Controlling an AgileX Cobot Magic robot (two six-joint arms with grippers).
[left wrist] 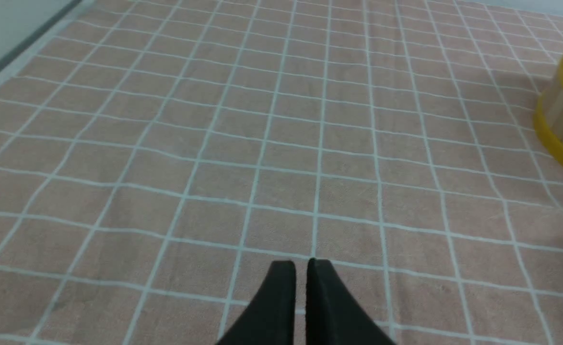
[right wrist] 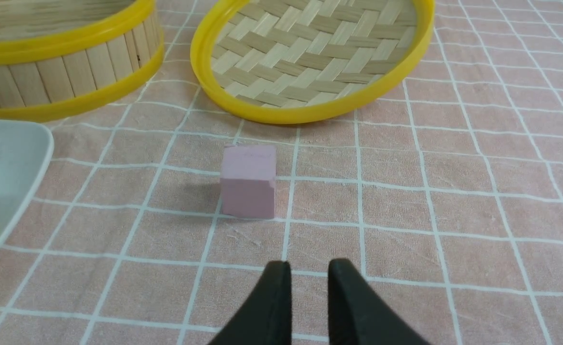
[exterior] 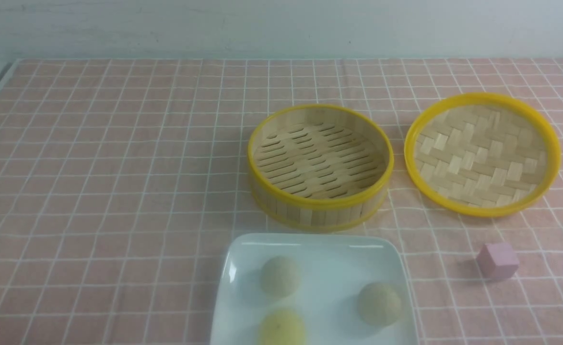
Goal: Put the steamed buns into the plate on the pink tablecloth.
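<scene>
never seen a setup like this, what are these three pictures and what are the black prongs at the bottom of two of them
This is a two-armed robot at a table. The wide picture looks forward from between its arms. The other two come from cameras on its wrists, so the black prongs are its own grippers: the left gripper, jaws nearly together, and the right gripper, jaws slightly apart. Neither holds anything.

On the pink tablecloth lie a white plate with three steamed buns, an empty bamboo steamer basket, its woven lid beside it, and a small pink cube.
</scene>
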